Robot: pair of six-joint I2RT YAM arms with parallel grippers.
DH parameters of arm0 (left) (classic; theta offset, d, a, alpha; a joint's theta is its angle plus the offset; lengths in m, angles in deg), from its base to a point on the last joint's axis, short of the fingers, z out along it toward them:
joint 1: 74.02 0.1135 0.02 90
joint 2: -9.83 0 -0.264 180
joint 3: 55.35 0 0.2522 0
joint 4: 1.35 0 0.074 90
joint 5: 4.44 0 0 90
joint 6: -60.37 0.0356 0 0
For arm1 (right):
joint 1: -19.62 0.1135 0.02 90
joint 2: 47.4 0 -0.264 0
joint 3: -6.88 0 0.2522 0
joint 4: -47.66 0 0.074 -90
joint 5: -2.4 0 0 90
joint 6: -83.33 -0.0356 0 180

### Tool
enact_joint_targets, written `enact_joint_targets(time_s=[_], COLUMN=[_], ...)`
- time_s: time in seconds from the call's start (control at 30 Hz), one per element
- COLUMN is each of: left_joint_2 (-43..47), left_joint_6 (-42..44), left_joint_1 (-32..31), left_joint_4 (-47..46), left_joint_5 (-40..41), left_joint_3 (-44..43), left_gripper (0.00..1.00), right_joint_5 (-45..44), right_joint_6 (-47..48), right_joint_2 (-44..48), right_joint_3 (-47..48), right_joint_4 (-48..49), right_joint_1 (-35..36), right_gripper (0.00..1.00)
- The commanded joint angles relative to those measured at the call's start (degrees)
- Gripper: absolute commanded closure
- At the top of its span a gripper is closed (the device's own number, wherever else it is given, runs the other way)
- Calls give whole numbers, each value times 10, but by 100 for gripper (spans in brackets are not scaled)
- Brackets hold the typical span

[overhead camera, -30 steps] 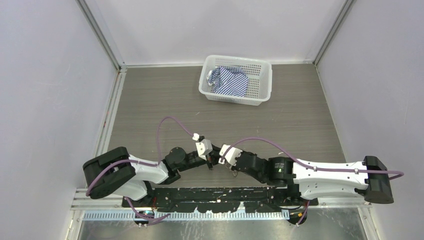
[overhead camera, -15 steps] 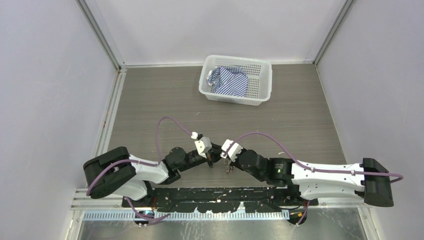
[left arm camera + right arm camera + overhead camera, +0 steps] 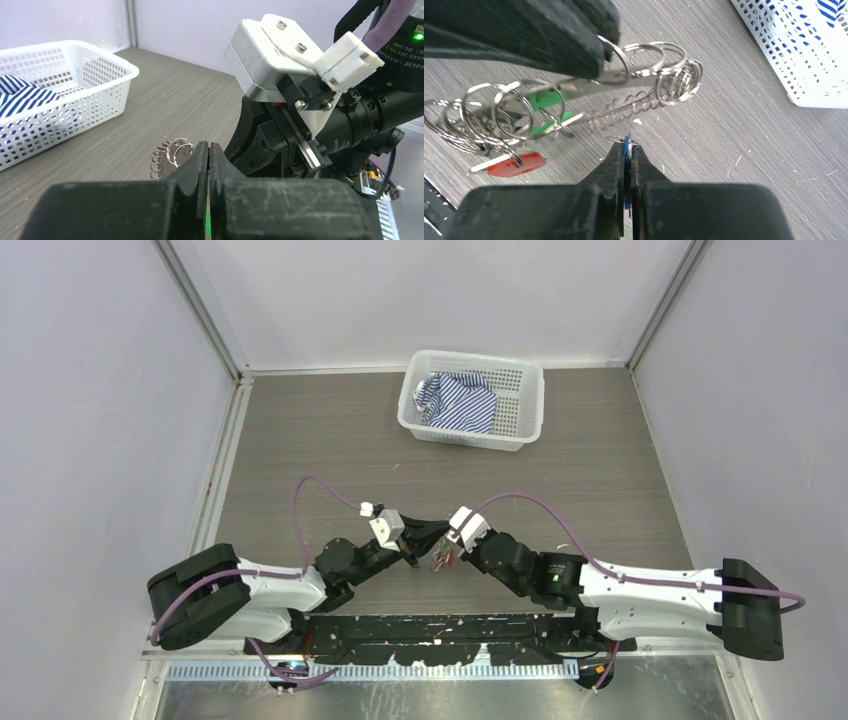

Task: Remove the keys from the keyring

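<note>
Pinching the blue key edge-on, the right claw sits at 6 o'clock of the keyring, which the left claw clamps well above the surface, so a skewed pull could slip the thin key or drag the keyring loose.

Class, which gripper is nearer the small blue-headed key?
Right. The right gripper pinches the blue-headed key between its fingers; the left gripper holds the ring-laden metal keyring, apart from that key.
</note>
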Motion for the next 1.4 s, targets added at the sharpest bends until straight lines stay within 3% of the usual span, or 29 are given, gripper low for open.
enact_joint_targets(time_s=[0.0, 0.2, 0.37, 0.67, 0.83, 1.13, 1.37], left_joint_2=[15, 4, 6, 114, 107, -5, 16], left_joint_6=[11, 13, -3, -24, -67, -59, -106], left_joint_1=[2, 4, 4, 29, 74, 101, 110], left_joint_4=[-59, -58, -10, 381, 530, 636, 662], left_joint_5=[47, 84, 145, 234, 195, 147, 139], left_joint_3=[7, 3, -14, -130, -197, -356, -313], left_gripper=[100, 100, 100, 99, 100, 100, 100], right_joint_5=[-14, -24, -48, -52, -49, -13, 8], right_joint_6=[-13, -40, -138, -325, -380, -425, -460], right_joint_2=[15, 31, 27, -6, -13, -29, -47], right_joint_3=[12, 33, 67, 135, 129, 108, 99], right_joint_4=[22, -22, -55, -164, -175, -171, -179], right_joint_1=[-13, -52, -91, -167, -206, -297, -322], right_gripper=[99, 99, 99, 99, 99, 99, 99])
